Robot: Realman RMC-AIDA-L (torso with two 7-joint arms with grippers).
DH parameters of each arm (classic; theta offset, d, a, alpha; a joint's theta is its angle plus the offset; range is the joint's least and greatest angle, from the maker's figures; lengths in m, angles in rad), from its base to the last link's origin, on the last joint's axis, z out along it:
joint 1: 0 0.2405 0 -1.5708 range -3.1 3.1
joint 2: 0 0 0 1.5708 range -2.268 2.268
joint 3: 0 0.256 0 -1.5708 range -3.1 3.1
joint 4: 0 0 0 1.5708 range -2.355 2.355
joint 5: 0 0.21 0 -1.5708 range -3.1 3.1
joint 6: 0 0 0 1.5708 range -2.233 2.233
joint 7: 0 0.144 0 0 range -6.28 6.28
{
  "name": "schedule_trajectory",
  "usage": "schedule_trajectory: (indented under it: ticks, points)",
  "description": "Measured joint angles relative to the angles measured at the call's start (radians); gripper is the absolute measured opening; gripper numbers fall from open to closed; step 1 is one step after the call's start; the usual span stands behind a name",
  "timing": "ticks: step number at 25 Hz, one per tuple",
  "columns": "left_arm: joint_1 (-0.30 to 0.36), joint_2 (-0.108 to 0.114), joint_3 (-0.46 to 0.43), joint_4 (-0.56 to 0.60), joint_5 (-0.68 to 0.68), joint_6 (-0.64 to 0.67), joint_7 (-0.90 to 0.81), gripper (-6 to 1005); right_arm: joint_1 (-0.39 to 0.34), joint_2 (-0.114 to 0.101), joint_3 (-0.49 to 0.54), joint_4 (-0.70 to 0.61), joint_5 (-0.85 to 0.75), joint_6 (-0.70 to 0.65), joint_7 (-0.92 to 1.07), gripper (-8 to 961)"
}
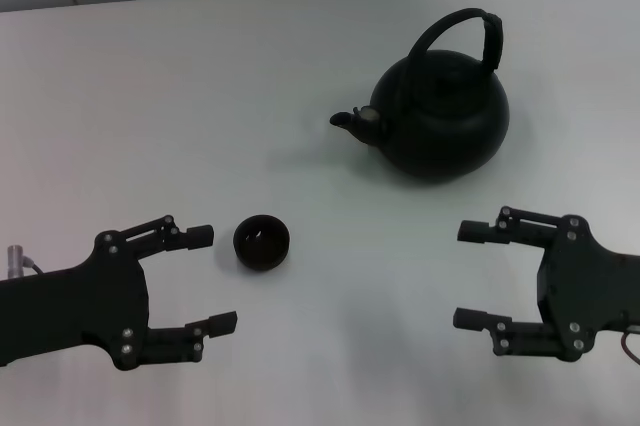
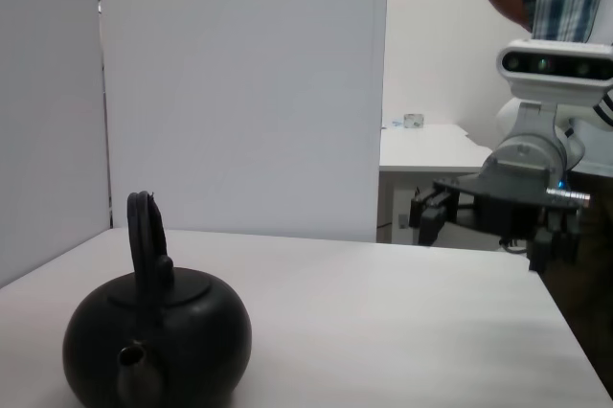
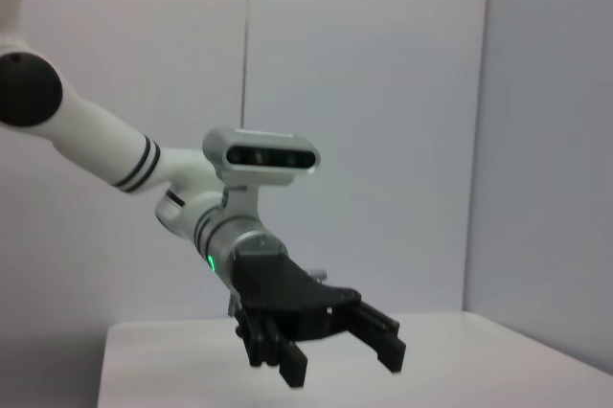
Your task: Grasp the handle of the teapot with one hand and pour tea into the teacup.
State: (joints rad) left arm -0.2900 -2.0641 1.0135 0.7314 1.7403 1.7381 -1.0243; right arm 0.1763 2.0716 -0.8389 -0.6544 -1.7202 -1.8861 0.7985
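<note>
Two grippers idle near me, fingers apart: left gripper beside teacup, right gripper below teapot. Spout aims at my left; handle arches upright. Can't see inside cup.

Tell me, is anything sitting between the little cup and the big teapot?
No. In the head view, only bare white table lies between the teacup and the teapot. The spout points toward the cup's side.
</note>
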Motion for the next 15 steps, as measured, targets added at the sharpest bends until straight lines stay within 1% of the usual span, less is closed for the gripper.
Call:
schedule_trajectory:
  ticks: [4, 15]
  points:
    - [0.0, -0.002, 0.0, -0.008, -0.001, 0.003, 0.0, 863, 0.0, 0.003, 0.013, -0.002, -0.026, -0.001, -0.001, 732]
    - [0.0, -0.001, 0.0, -0.018, -0.001, 0.002, 0.001, 863, 0.001, 0.005, 0.015, 0.0, -0.028, -0.005, -0.003, 732]
